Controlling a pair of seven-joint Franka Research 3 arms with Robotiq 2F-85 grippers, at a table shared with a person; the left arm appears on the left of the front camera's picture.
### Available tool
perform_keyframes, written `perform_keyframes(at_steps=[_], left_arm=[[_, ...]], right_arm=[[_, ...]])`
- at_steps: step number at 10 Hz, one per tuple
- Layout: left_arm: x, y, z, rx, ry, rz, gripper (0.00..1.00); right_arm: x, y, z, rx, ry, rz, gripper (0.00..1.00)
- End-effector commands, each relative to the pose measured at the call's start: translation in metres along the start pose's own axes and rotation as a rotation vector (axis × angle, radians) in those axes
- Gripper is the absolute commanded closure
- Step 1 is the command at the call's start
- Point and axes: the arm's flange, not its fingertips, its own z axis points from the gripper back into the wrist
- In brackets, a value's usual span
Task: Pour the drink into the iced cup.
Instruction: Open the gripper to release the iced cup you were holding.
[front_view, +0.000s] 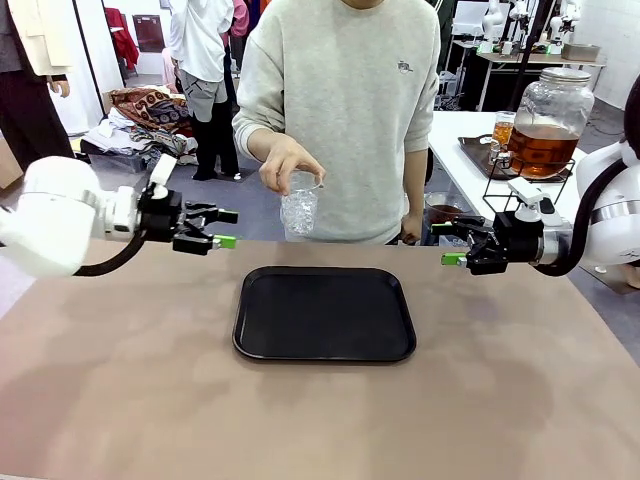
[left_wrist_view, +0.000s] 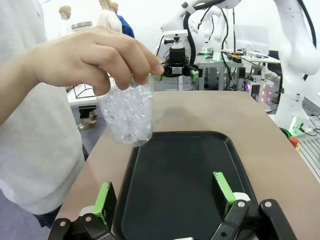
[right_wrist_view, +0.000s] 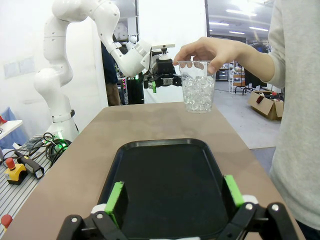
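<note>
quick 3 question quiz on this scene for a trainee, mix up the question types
1. True or false: the cup of ice is standing on the black tray.
2. Who or what holds the cup? A) the left gripper B) the right gripper C) the person's hand
3. Fill in: both grippers are ____ and hold nothing.

Key
1. False: it is held in the air above the table's far edge, beyond the tray.
2. C: the hand grips it by the rim from above.
3. open
</note>
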Motion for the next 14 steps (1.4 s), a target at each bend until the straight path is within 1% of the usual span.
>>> perform_keyframes(at_steps=[1, 2, 3, 4, 5, 14], left_arm=[[-0.003, -0.014, 0.016, -0.006, -0.025, -0.039, 0.00], [-0.007, -0.018, 0.023, -0.004, -0.032, -0.042, 0.00], [-0.010, -0.020, 0.028, 0.008, -0.019, -0.044, 0.00], [-0.012, -0.022, 0.033, 0.038, -0.016, -0.040, 0.00], [-0.009, -0.012, 0.023, 0.013, -0.016, -0.021, 0.00], [-0.009, -0.012, 0.023, 0.013, -0.016, -0.021, 0.00]], right_arm=[[0.004, -0.003, -0.002, 0.002, 0.006, -0.001, 0.00], [0.004, -0.003, -0.002, 0.002, 0.006, -0.001, 0.00], [0.004, -0.003, -0.002, 0.002, 0.006, -0.001, 0.00], [0.004, -0.003, -0.002, 0.002, 0.006, -0.001, 0.00], [0.004, -0.003, -0.002, 0.002, 0.006, -0.001, 0.00], [0.004, -0.003, -0.002, 0.002, 0.006, -0.001, 0.00]])
